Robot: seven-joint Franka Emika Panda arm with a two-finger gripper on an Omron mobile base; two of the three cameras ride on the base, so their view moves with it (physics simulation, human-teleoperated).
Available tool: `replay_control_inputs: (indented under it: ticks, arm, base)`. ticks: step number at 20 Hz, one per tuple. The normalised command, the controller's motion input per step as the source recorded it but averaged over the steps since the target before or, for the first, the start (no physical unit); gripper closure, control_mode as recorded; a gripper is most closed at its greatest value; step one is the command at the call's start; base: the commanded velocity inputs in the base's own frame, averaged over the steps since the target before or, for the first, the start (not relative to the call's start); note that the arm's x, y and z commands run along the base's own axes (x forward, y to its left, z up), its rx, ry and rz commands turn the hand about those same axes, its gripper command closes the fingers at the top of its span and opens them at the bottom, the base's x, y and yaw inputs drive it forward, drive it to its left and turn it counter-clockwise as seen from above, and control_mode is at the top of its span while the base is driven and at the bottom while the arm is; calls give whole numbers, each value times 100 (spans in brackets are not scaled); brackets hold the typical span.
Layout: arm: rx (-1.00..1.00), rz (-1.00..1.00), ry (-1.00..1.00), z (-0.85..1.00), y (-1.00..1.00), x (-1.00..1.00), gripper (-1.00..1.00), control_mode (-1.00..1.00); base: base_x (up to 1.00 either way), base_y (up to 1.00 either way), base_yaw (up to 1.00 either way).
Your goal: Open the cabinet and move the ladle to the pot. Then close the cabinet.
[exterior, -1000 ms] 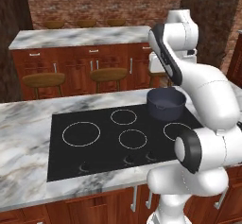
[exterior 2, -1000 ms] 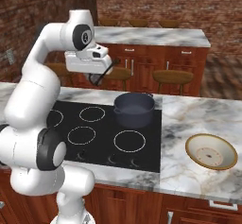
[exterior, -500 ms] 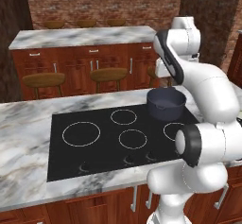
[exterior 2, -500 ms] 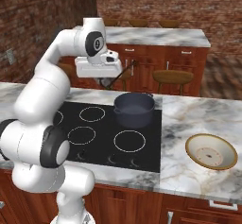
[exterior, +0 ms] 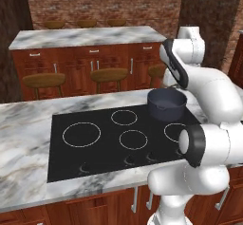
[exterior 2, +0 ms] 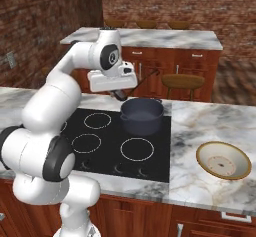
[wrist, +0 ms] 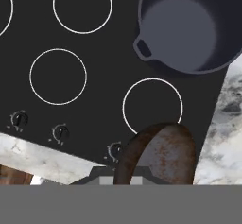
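Overhead, ladle short of pot.

Even, soft rendered light throughout; no hard shadows or glare. Brick walls at the back stay dim. Textures look slightly blurred.

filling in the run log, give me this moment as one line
phase: carrying ladle to pot | jaws: shut on ladle | ladle: above cooktop, short of pot | pot: empty, on back burner
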Motion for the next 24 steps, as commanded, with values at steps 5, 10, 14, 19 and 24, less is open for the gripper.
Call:
replay_control_inputs:
  ticks: [5, 10, 14, 19, 24]
  arm:
    - [0, 21, 0, -32, -4, 13, 100, -100]
    - [0, 18, 0, -19, -1, 24, 100, -100]
    - [0, 12, 0, -9, -2, 34, 100, -100]
    - [0, 5, 0, -8, -4, 35, 100, -100]
    - [0, 1, 0, -23, 0, 30, 100, -100]
  base:
    - [0, 0, 0]
    - [0, 0, 0]
    - [0, 0, 0]
    - [0, 0, 0]
    - [0, 0, 0]
